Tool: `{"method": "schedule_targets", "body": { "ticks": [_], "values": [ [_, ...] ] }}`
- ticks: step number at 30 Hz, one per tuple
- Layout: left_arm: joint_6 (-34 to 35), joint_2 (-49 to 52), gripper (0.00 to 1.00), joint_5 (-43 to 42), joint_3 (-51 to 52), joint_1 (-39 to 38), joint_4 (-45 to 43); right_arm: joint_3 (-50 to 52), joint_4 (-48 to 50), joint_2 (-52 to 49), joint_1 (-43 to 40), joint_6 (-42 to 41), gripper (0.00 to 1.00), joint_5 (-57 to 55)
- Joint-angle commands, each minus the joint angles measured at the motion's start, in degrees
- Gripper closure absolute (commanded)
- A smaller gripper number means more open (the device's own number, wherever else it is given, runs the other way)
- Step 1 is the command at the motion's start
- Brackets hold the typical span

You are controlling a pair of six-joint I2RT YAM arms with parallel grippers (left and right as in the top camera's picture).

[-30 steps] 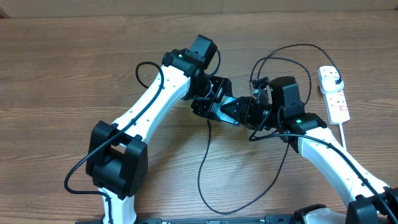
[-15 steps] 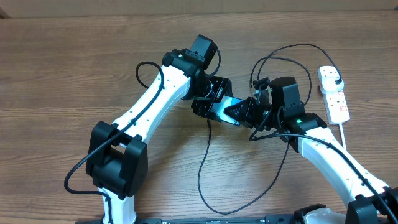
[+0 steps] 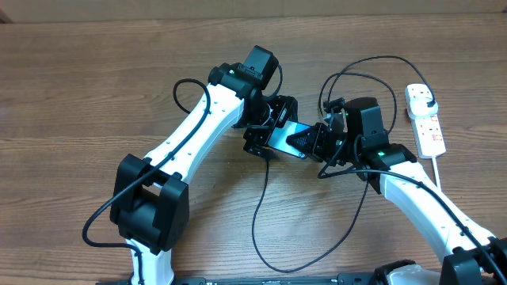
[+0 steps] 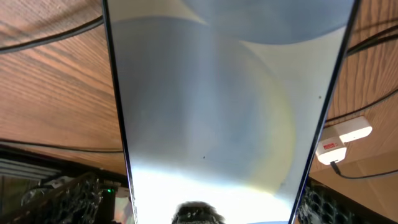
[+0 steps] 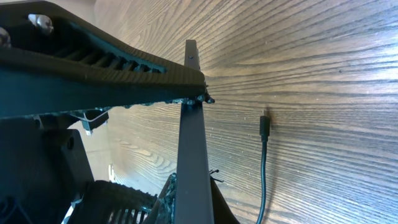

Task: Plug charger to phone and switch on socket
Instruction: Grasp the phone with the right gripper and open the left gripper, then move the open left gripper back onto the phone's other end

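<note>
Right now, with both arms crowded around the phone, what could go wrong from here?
1. The slim blue-screened phone is held in the right fingers with the left fingers open around it; a mismatched pull could twist or drop it.
2. The small plug tip of the thin black cable lies loose on the wooden table, with nothing holding it.
3. That cable loops around the right arm and could snag.

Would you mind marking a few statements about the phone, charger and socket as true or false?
1. The phone sits between the left gripper and the right gripper. True.
2. The charger's plug tip is in the phone. False: it lies on the table, apart from the phone.
3. The power strip lies on the right arm's side. True.
4. The phone's screen faces down. False: the light-blue screen faces the overhead camera.
</note>
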State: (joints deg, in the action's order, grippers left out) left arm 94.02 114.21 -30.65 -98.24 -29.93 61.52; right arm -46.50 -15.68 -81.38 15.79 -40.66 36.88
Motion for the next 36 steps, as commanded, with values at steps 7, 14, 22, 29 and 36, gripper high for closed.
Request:
{"method": "schedule_targets", "body": {
  "ticks": [7,14,22,29,36],
  "values": [
    [-20.2,-2.1,0.0,-6.0,-1.3,5.4,-1.7,-1.1,0.3,0.0,-4.5,0.3,0.96,3.5],
    [-32.5,-2.7,0.0,-16.0,-1.3,14.0,-1.2,-1.1,0.3,0.0,-10.3,-1.8,0.96,8.3],
    [-36.6,-4.5,0.0,-19.5,-1.3,18.1,-2.4,-1.1,1.5,0.0,-14.7,-18.0,0.96,10.8],
    [-36.7,-4.5,0.0,-24.7,-1.2,19.8,-4.9,-1.1,8.6,0.0,-15.2,-28.5,0.96,15.0],
    [-38.5,-4.5,0.0,-24.5,-0.5,19.9,-6.1,-1.1,15.1,0.0,-15.2,-33.1,0.96,16.4]
  ]
}}
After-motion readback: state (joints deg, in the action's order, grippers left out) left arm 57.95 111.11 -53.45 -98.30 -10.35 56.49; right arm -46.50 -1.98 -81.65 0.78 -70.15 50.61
